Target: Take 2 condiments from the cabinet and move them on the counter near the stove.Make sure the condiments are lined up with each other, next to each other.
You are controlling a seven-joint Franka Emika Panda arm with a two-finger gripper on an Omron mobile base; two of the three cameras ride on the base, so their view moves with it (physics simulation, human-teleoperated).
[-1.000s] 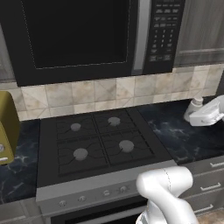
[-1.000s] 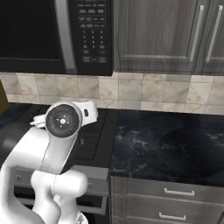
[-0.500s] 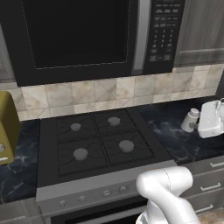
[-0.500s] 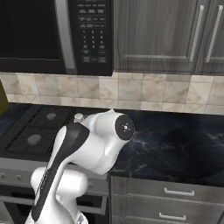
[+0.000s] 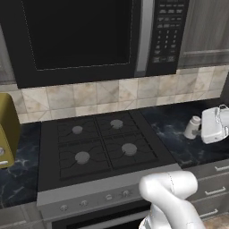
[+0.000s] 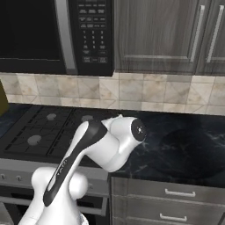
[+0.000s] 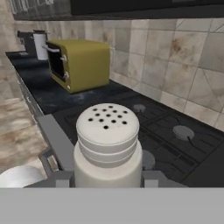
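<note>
While my fingers are gripping the shaker (image 7: 108,144), I am lowering it onto the counter (image 5: 179,129) right of the stove (image 5: 100,147), release coming next.

I see the shaker (image 7: 108,146) up close in the hand view: short, pale grey-white, a ribbed cap with a scatter of dark holes on its flat top, standing upright. From the left base view I find it (image 5: 192,127) just above the counter (image 5: 172,123), black stone with thin white veins, to the right of the stove (image 5: 100,145), the black four-burner cooktop with its grey knob panel, near its right edge.
</note>
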